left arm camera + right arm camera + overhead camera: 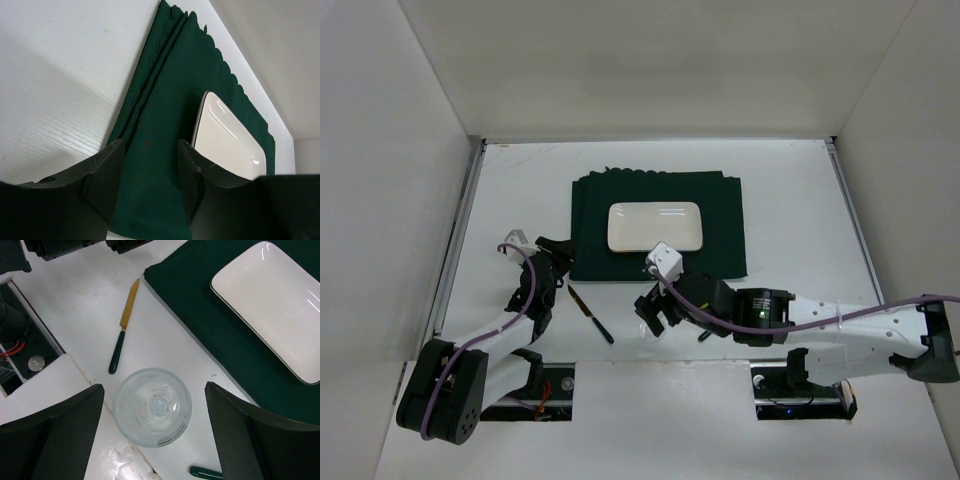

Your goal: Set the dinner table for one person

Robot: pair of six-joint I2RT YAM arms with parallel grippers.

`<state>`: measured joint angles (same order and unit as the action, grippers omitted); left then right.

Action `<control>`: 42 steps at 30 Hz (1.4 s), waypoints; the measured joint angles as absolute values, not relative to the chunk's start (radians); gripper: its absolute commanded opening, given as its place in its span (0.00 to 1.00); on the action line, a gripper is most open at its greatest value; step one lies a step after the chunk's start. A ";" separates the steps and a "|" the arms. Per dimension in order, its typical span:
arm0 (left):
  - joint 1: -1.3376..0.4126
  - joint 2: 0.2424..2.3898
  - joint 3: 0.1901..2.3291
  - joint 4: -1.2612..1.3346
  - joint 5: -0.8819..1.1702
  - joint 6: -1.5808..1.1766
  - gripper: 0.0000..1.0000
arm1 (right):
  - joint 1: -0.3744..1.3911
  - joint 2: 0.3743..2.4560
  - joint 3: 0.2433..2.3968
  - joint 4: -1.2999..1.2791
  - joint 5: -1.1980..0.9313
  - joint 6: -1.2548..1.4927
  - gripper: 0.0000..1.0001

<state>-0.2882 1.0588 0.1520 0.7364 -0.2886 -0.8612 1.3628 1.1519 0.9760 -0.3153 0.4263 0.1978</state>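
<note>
The white dinner table (790,200) carries a dark green cloth mat (720,225) with a white rectangular plate (654,227) on it. A clear glass (152,406) stands upright on the table just off the mat's near edge. My right gripper (155,410) is open and hovers over the glass, one finger on each side and apart from it; in the top view the gripper (655,312) hides part of the glass. A knife (590,313) with a gold blade and green handle lies left of the glass. My left gripper (150,170) is open and empty, low over the mat's left edge (165,100), beside the plate (227,140).
The tip of another dark green handle (205,472) lies on the table near the glass. White walls enclose the table on three sides. The arm bases and mounting plates (545,385) sit at the near edge.
</note>
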 measured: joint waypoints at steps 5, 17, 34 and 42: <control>-0.289 1.059 0.152 0.736 -0.289 -0.861 0.44 | 1.363 1.155 0.976 -0.315 0.427 0.198 0.82; -0.294 1.059 0.152 0.736 -0.289 -0.861 0.44 | 1.363 1.186 0.976 -0.315 0.427 0.198 0.70; -0.302 1.059 0.152 0.736 -0.292 -0.861 0.44 | 1.363 1.187 0.974 -0.315 0.438 0.202 0.55; -0.302 1.059 0.152 0.736 -0.292 -0.861 0.44 | 1.362 1.174 0.974 -0.329 0.438 0.201 0.55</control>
